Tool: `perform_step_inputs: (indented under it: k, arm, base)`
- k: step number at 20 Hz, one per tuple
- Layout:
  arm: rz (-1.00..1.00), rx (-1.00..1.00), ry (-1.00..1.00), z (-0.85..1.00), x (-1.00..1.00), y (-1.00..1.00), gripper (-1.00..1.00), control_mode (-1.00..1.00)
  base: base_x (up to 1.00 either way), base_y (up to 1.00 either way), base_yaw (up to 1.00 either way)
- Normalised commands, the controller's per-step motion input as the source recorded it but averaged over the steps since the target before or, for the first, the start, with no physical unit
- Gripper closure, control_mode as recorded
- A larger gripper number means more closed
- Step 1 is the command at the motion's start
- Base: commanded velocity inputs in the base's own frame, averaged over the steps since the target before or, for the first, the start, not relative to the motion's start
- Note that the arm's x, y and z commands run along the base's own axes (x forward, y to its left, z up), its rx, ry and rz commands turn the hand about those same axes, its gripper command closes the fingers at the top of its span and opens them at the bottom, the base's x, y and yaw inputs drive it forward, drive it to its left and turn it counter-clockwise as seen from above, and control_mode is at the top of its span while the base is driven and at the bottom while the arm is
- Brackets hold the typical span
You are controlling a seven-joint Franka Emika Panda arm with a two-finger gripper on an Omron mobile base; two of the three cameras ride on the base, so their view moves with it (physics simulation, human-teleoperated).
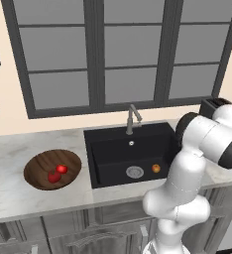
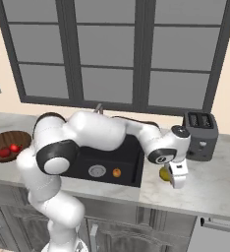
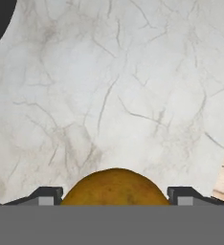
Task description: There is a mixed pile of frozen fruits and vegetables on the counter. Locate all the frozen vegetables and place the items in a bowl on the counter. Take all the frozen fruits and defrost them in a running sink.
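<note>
The marble counter [image 1: 19, 183] runs under the window, with the black sink [image 1: 113, 149] sunk into it. Left of the sink sits the wooden bowl [image 1: 38, 166], holding two red vegetables [image 1: 58, 172]. An orange fruit [image 1: 156, 168] lies in the basin beside the drain [image 1: 134, 172]. Right of the sink, near the toaster [image 2: 200, 134], the gripper [image 3: 116, 195] points down at the counter, its fingers [image 3: 46, 195] either side of the yellow-green fruit [image 3: 115, 187], seemingly clasping it.
</note>
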Motion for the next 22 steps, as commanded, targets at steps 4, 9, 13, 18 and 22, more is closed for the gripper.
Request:
perform_step_inputs:
  k: [4,9,13,18,22]
  arm:
    - [0.16,-0.07,-0.01,0.23,0.30,0.64,1.00,-1.00]
    - [0.19,-0.04,0.03,0.04,0.32,0.58,1.00,-1.00]
    - [0.21,-0.01,0.06,0.00,0.34,0.48,1.00,-1.00]
    - [0.20,0.00,0.07,0.01,0.32,0.45,1.00,-1.00]
    - [0.19,0.00,0.11,0.00,0.29,0.44,1.00,-1.00]
  base:
    - [0.00,0.00,0.00]
    - [0.00,0.00,0.00]
    - [0.00,0.00,0.00]
    - [0.00,0.00,0.00]
    - [0.00,0.00,0.00]
